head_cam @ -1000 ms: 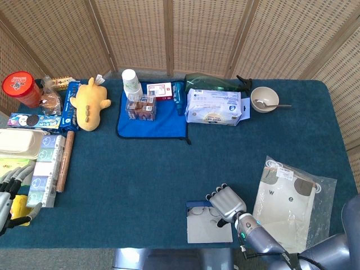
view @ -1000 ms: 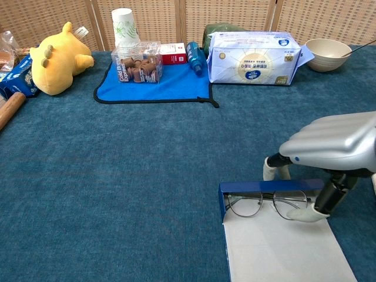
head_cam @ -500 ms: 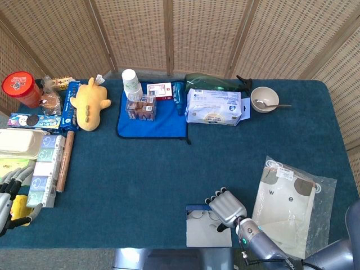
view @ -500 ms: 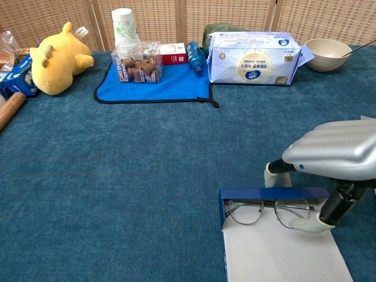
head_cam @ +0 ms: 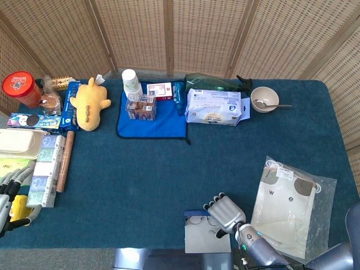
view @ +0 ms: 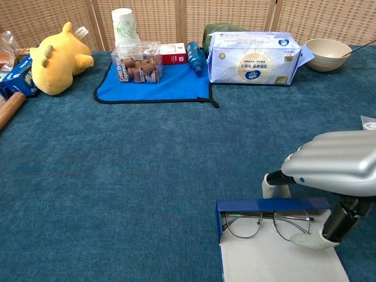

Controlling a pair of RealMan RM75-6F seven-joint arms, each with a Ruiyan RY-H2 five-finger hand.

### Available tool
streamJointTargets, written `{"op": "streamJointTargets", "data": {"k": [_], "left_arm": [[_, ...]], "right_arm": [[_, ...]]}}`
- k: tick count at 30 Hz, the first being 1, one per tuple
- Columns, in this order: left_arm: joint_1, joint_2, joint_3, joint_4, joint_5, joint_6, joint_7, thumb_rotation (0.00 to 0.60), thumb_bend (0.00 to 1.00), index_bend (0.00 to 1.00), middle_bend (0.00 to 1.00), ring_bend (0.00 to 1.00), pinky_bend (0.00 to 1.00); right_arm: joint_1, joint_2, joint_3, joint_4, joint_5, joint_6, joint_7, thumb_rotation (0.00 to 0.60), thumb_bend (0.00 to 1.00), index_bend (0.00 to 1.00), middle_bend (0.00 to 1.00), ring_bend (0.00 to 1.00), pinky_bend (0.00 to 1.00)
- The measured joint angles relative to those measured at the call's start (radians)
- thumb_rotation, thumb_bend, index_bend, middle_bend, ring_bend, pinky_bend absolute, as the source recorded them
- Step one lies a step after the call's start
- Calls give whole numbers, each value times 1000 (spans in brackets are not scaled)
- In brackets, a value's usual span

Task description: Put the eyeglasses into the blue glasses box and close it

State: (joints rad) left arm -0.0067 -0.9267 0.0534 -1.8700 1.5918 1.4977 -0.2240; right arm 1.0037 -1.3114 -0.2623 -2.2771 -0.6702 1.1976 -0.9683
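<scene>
The blue glasses box [view: 270, 205] lies open at the table's near edge, its white lining [head_cam: 205, 241] facing up. The thin-framed eyeglasses [view: 264, 222] lie inside it, just in front of the blue wall, and show in the head view too [head_cam: 198, 220]. My right hand [view: 335, 161] arches over the box's right end [head_cam: 226, 214]. Its fingertips [view: 273, 185] are hooked behind the far wall, and its thumb presses at the right lens. Far from the box, my left hand [head_cam: 8, 194] hangs at the table's left edge with its fingers apart, holding nothing.
A clear plastic bag [head_cam: 289, 202] lies right of the box. At the back stand a wipes pack [view: 252, 59], a bowl [view: 329, 54], a blue mat [view: 158, 85] with a snack jar and paper cup, and a yellow plush [view: 56, 59]. Boxes line the left edge.
My right hand has drawn back toward the near edge, and the open box with the eyeglasses in it slid along with it. The left hand barely moved.
</scene>
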Motion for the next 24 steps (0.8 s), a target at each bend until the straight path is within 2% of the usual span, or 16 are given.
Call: {"op": "streamJointTargets", "data": {"k": [5,11,13,17,24], "left_arm": [[4,2,1,-2,0,7,2,600,291,0,77,0,0],[6,3,-2,-4,-1,16,5,600,291,0,76,0,0],[8,0,-4,-2,-1,22,4,600,291,0,77,0,0],[11,-7,-9,2,2,37,1,600,293,0,78,0,0],[11,1,-32,5,17,76,-8,600,292,0,78,0,0]], "right_arm": [[-8,2,2,-2,-15,2,-1,232,323,190,323,209,211],[-32,15,8,-6,-107,15,19,230,321,144,267,159,197],[-48,25,7,-10,-159,25,31,230,322,124,251,137,195],[-89,43,-4,-12,-276,47,63,277,319,94,236,108,193],[-235,63,-68,33,-579,143,141,368,292,78,203,83,183]]}}
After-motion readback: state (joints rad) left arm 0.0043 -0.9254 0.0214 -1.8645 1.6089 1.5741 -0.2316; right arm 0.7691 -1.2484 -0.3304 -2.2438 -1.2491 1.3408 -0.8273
